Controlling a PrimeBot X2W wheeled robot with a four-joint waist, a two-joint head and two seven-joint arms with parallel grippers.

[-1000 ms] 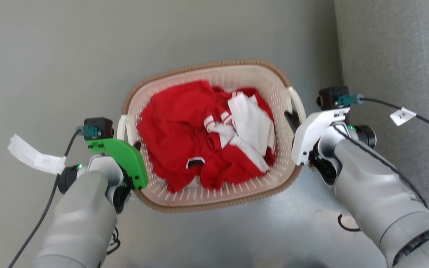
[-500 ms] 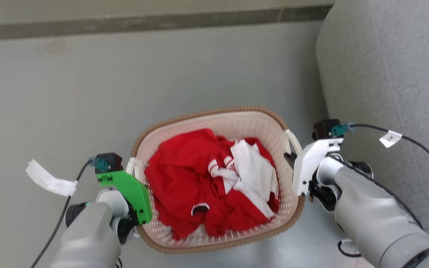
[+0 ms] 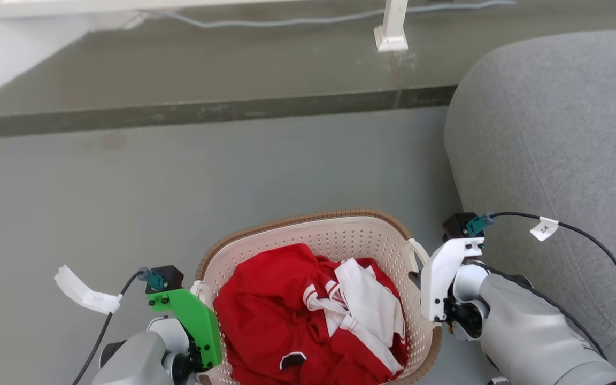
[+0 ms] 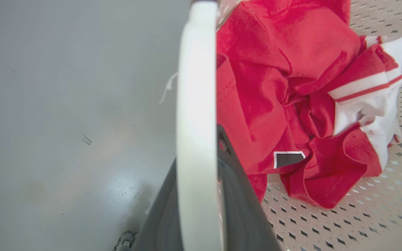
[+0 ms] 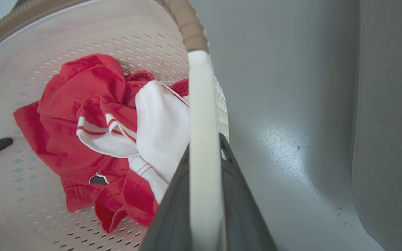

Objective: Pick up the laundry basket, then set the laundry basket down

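Note:
The laundry basket, cream perforated plastic with a brown woven rim, sits low in the head view between my two arms. Crumpled red and white clothes lie inside it. My left gripper, under its green cover, is at the left white handle. In the left wrist view the left gripper is shut on that handle, a dark finger on each side. My right gripper is at the right handle. The right wrist view shows the right gripper shut on the right handle.
A grey sofa rises close on the right, beside my right arm. A dark strip crosses the grey floor ahead, with a white post and a cable beyond it. A white tag hangs off the left arm's cable.
The whole head view has shifted: the basket and both arms now lie lower and look smaller, and the strip, post and more sofa have appeared. Both grippers keep hold of the handles.

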